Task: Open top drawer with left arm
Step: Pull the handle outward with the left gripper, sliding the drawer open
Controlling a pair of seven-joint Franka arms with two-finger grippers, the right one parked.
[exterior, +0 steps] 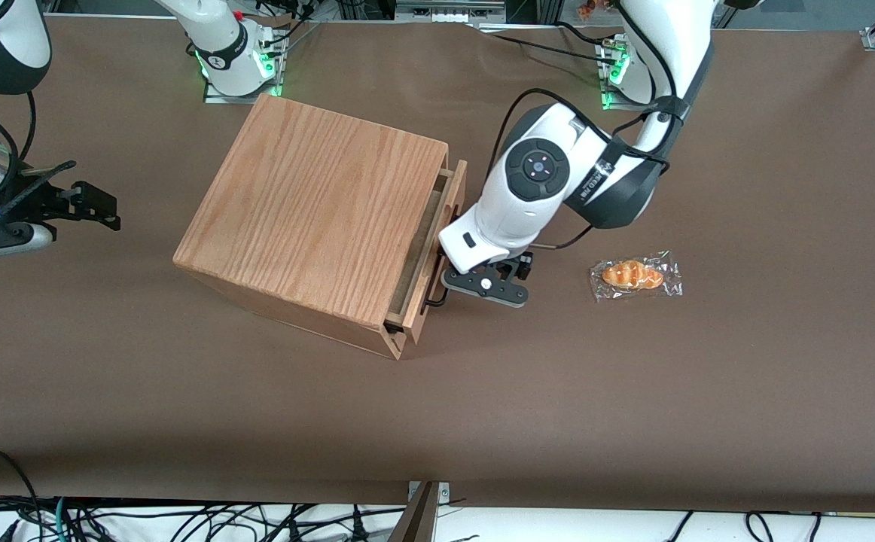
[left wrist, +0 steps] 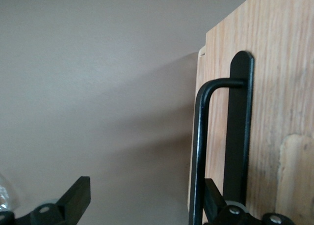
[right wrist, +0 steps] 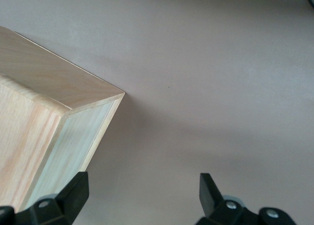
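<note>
Right now the glossy white left arm (exterior: pixel 550 181) has its black gripper (exterior: pixel 458 290) at the thin black wire handle (left wrist: pixel 201 151) of the shallow light-wood top drawer (exterior: pixel 437 241), slightly out of the oak-grain cabinet (exterior: pixel 317 218). Fingers (left wrist: pixel 73 198) spread wide, one behind the bar. A wrapped orange pastry (exterior: pixel 635 275) lies nearby.

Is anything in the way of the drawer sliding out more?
Nothing visible blocks it. The top drawer is slightly out, and the gripper is open at its black handle. The wrapped bun lies farther toward the working arm's end, apart from the drawer.
</note>
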